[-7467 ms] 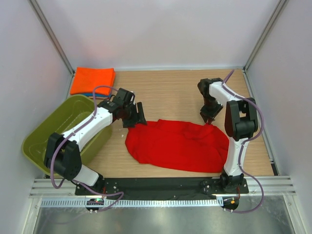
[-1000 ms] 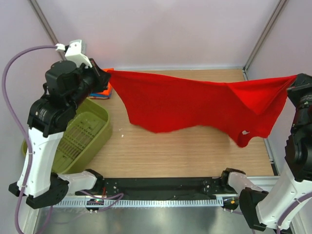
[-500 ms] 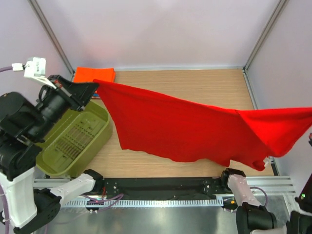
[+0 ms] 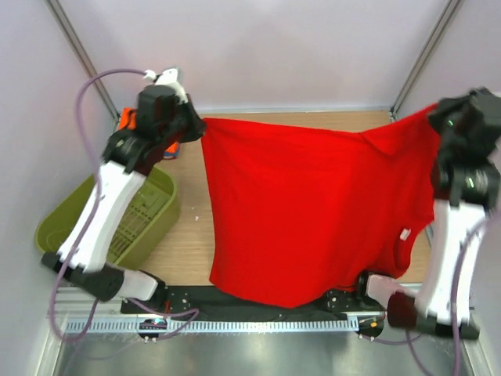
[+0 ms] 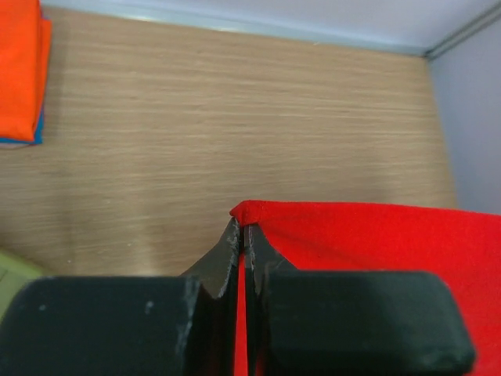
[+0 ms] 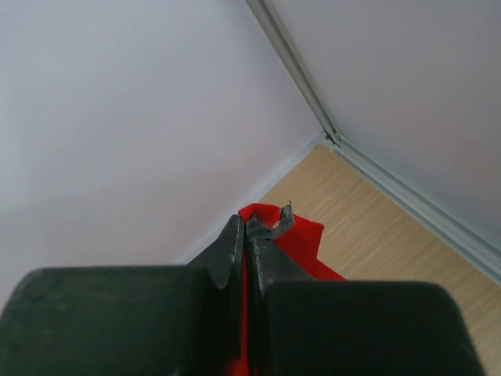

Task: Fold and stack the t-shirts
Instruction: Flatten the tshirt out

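At far left we note the olive basket (image 4: 78, 227), and beyond it the folded orange shirt (image 5: 19, 66) lying on a blue shirt (image 5: 17, 142) in the table's (image 5: 196, 117) back corner. Our left gripper (image 5: 241, 229) is clamped on one corner of the red shirt (image 4: 305, 211), which hangs spread above the table. Our right gripper (image 6: 245, 223) is pinched on the opposite corner. Judgement: two shirts look done. The red one is not yet laid flat, folded or stacked.
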